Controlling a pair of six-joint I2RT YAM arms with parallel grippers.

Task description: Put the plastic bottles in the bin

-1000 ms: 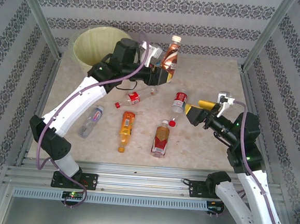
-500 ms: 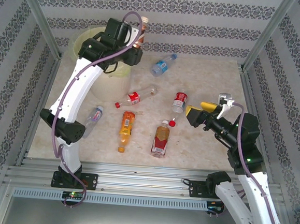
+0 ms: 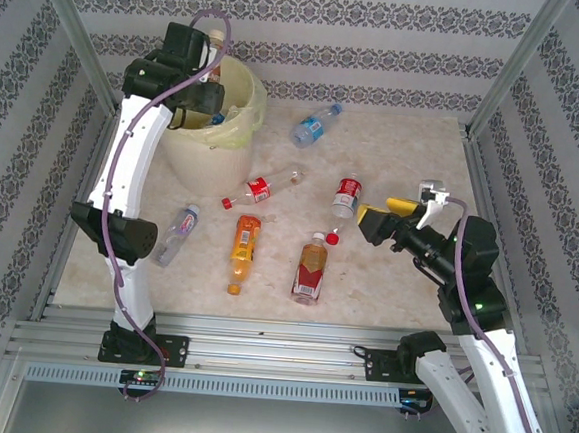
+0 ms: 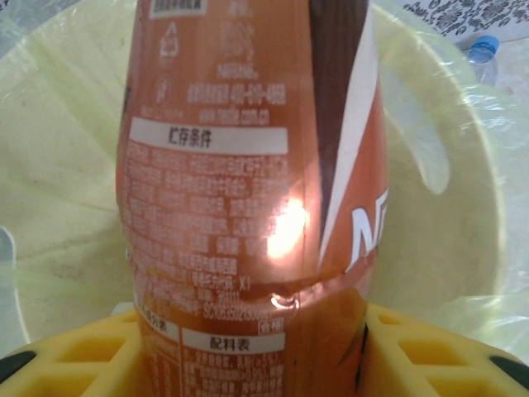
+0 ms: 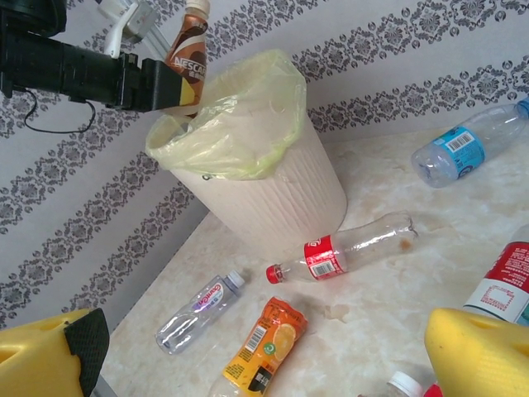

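Note:
A brown coffee bottle [image 4: 248,165] with a beige cap is held upright over the bin [image 3: 208,165], a white bucket lined with a pale yellow bag [image 4: 450,215]. My left gripper [image 3: 206,84] is shut on its lower body, with yellow fingers [image 4: 66,356] on both sides. From the right wrist view the bottle [image 5: 187,51] hangs above the bin's rim [image 5: 248,124]. My right gripper [image 3: 374,221] hovers open and holds nothing, high over the table's right half. Several bottles lie on the table: blue-label [image 3: 315,125], red-label clear [image 3: 262,187], red-label [image 3: 346,194], orange [image 3: 244,251], amber [image 3: 313,267], small clear [image 3: 176,233].
Aluminium frame posts [image 3: 78,34] and patterned walls [image 3: 315,16] close in the table on three sides. The left arm's upright links [image 3: 122,178] stand beside the bin. The bare marble top [image 3: 415,146] stretches along the back right.
The left arm has swung left and up, carrying the brown bottle from above the back middle of the table to over the bin. The right arm has barely moved.

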